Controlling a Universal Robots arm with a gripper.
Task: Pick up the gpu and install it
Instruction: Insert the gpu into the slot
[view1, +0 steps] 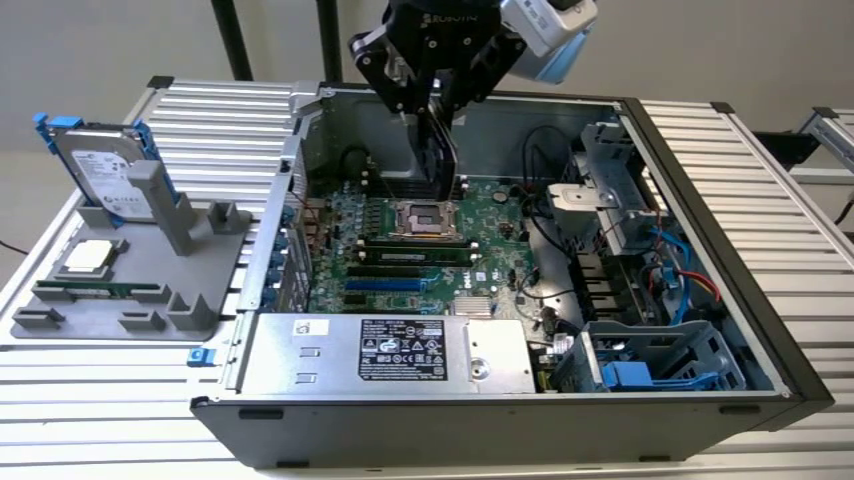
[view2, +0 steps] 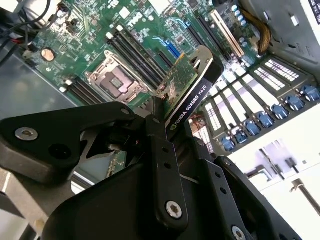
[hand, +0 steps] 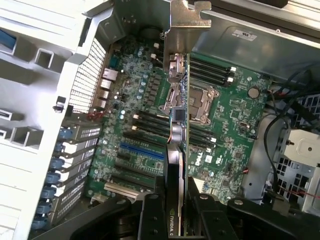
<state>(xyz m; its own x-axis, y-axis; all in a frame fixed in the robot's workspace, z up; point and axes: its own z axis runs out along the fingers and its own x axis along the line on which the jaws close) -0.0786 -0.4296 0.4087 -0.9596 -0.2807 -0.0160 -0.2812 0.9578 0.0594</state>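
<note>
So, your ribbed silver metal worktop (view1: 747, 180) carries the open dark-grey computer case (view1: 507, 420), lying on its side. Inside it is the green motherboard (view1: 514, 240), whose square silver processor socket (view1: 430, 217) serves as your mark.

Your black gripper (view1: 437, 175) hangs over the board, just at the socket's far side in the exterior view. Its fingers (hand: 150, 217) are clamped on the gpu (hand: 177, 120), a thin green circuit-board card seen edge-on. In the first wrist view the card runs across the socket, with its silver metal bracket (hand: 182, 25) toward the case's back wall.

I judge the pick-up done and the carry-and-align step in hand. The card looks unseated, since it sits by the socket rather than over the long blue expansion slot (hand: 142, 150), which lies apart from the socket beyond the black memory slots.

Seating would call for you to bring the card's contact edge parallel over a slot, with the bracket at the rear openings. Your fingers hold it well above the worktop.
</note>
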